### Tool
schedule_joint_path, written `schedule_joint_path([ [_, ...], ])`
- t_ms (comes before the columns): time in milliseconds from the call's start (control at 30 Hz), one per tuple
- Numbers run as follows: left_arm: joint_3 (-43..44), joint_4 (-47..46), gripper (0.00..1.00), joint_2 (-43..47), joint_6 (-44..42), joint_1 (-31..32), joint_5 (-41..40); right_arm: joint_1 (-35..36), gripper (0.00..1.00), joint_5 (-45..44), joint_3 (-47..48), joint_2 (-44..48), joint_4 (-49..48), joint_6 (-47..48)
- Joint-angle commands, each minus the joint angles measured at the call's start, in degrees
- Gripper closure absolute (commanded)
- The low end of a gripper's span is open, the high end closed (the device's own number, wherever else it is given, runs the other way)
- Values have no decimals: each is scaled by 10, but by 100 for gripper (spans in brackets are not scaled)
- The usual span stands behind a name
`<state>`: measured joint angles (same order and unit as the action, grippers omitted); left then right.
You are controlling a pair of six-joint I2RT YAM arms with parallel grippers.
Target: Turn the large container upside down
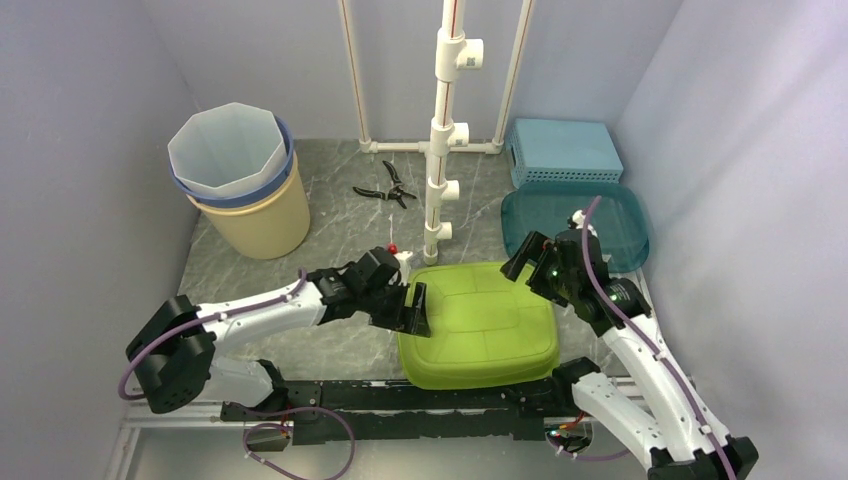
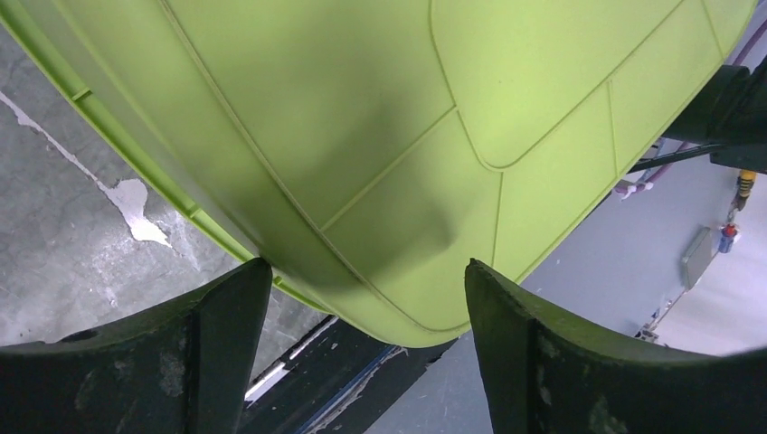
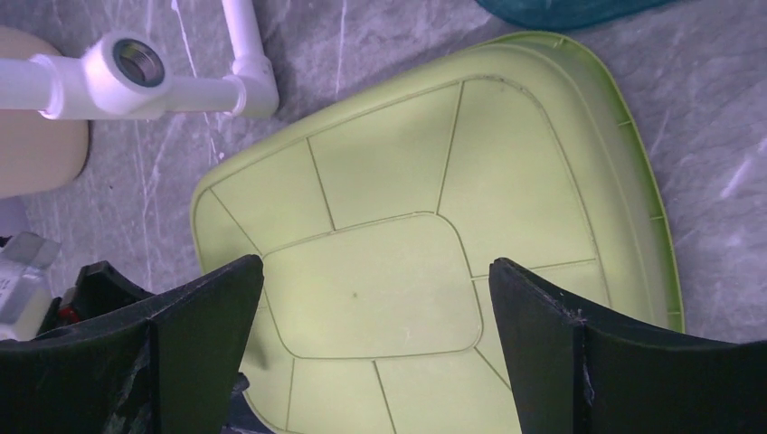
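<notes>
Container bottom-up on tabletop, lower centre of top view.
L fingers spread wide at its left edge; its corner shows btwn them in the wrist view, nothing clamped. R fingers fully apart, hovering over its upper-right corner, holding nothing. Teal tray & blue basket upper right; bucket w/ liner upper left; pliers by white pipe stand, centre.

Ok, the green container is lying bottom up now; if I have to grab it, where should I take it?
Take the flared rim on the green container's left edge, coming in low from the left, where the open left gripper hovers. The upturned base is broad and smooth, with only shallow grooves, probably nothing the jaws can pinch.
</notes>
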<state>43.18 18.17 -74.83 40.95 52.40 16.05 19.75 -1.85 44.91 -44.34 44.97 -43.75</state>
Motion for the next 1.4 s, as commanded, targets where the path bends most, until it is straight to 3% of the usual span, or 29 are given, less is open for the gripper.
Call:
schedule_joint_path([
  [0, 51, -4, 17, -22, -36, 8, 4, 0, 0, -51, 24, 6, 36, -3],
  [200, 93, -22, 18, -60, -60, 17, 32, 0, 0, -42, 14, 5, 32, -15],
  [500, 142, -147, 17, -167, -10, 69, 55, 0, 0, -98, 44, 27, 70, -26],
  [633, 184, -152, 16, -194, -17, 87, 52, 0, 0, -102, 47, 32, 72, -25],
  [767, 191, -97, 12, -165, -34, 90, 21, 0, 0, -79, 50, 28, 66, -12],
  [933, 144, -17, 9, -52, -33, 90, -64, 0, 0, -9, 37, 26, 38, -3],
  [1067, 113, 92, 9, 44, -6, 90, -155, 0, 1, 71, 7, 38, -19, -18],
  [1167, 117, 195, 8, 116, 22, 90, -255, 5, 8, 147, -27, 35, -74, -40],
  [1367, 182, 353, 7, 211, 39, 89, -372, 100, 17, 111, -39, -3, -123, -79],
])
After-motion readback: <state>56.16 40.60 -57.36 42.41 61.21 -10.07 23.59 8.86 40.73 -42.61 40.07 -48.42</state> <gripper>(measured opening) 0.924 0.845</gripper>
